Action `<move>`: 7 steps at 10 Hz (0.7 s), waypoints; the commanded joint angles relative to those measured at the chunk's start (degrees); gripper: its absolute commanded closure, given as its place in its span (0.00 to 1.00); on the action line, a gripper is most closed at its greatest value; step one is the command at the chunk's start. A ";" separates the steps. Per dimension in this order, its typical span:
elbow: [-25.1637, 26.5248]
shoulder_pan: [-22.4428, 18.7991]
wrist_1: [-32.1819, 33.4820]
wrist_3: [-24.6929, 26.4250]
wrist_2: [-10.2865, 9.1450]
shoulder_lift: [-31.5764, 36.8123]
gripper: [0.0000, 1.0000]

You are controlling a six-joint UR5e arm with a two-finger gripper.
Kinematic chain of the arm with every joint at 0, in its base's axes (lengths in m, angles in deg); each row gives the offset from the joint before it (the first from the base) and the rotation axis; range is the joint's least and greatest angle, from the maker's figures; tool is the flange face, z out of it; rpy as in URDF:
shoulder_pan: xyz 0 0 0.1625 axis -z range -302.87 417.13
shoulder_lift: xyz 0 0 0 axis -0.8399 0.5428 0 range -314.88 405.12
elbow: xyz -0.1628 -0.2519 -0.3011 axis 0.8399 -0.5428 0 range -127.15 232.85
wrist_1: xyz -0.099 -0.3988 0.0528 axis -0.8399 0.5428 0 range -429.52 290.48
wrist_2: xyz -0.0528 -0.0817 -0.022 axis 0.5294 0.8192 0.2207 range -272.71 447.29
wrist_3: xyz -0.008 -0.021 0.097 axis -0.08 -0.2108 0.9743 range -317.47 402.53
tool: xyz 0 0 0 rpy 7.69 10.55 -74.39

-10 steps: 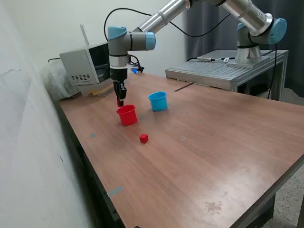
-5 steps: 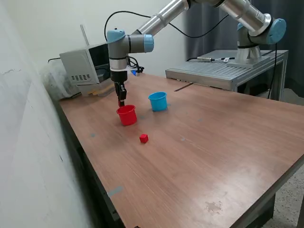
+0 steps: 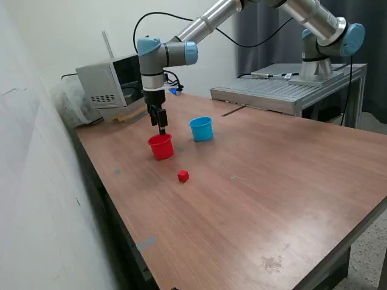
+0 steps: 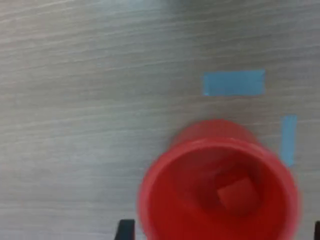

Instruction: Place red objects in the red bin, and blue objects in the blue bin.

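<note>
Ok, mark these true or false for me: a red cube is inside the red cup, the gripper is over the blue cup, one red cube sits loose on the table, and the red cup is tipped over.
A red cube lies inside the red cup: true.
The gripper hangs over the blue cup: false, it is above the red cup.
One red cube sits loose on the table: true.
The red cup is tipped over: false, it stands upright.
</note>
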 commanded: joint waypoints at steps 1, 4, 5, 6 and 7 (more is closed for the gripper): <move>-0.49 -3.12 -3.37 -3.22 0.11 1.02 0.00; -1.90 -9.18 -6.81 -7.36 -0.06 1.64 0.00; -2.77 -9.37 -6.81 -7.53 -0.50 1.72 0.00; -4.00 -9.55 -6.73 -8.23 -0.68 1.64 0.00; -4.97 -9.55 -6.20 -9.89 -2.85 1.12 0.00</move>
